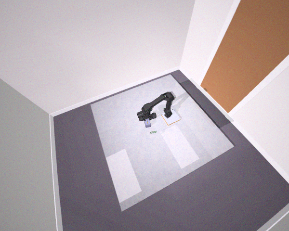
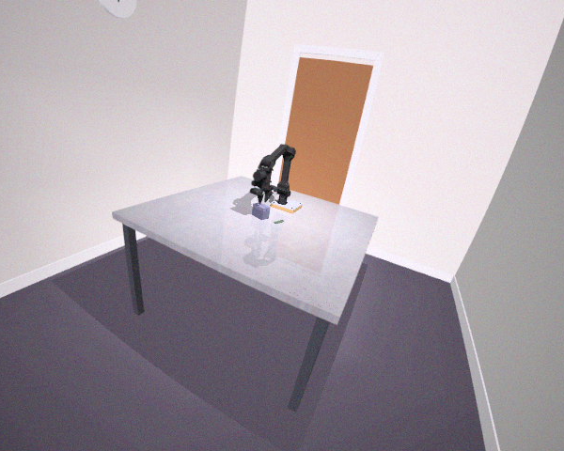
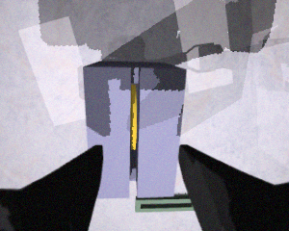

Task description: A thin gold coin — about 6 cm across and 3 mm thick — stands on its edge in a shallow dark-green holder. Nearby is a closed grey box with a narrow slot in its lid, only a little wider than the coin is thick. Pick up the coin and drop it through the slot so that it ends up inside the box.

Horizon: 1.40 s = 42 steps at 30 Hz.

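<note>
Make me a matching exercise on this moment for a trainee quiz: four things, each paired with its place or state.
Things:
1. coin
2. gripper
3. holder
4. box

States:
A. green, with nothing standing in it
B. open, holding nothing
C. grey, standing right under the gripper
D. inside the box, under the lid's slot

Pairs: 1-D, 2-B, 3-A, 4-C

On the worktop [image 2: 321,272] the box [image 3: 135,144] stands directly under the parted fingers, which hang above it, one to each side of the lid's slot [image 3: 136,79]. The coin [image 3: 133,117] sits inside the box, under that slot. The holder [image 3: 164,204] lies at the box's six o'clock in the wrist view, just beside it. The arm's base plate [image 1: 176,119] sits at three o'clock of the box from overhead.
</note>
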Each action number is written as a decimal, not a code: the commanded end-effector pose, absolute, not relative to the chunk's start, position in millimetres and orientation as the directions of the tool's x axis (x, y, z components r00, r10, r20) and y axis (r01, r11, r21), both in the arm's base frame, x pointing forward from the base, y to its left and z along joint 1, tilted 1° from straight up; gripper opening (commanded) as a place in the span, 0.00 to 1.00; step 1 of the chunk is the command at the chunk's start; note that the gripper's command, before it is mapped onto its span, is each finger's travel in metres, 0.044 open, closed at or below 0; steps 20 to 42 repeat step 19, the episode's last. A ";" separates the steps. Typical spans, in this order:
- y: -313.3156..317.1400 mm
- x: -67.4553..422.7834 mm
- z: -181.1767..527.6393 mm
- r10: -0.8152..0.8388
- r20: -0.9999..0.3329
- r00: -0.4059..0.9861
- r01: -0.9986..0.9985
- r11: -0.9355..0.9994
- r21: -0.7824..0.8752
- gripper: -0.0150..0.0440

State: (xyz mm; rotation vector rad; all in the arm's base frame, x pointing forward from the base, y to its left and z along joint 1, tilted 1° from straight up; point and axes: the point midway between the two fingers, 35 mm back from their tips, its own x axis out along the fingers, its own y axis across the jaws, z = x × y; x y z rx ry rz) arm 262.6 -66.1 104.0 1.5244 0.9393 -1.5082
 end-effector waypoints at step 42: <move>-64.4 258.3 162.0 -0.020 -0.999 0.026 0.906 -0.423 0.032 1.00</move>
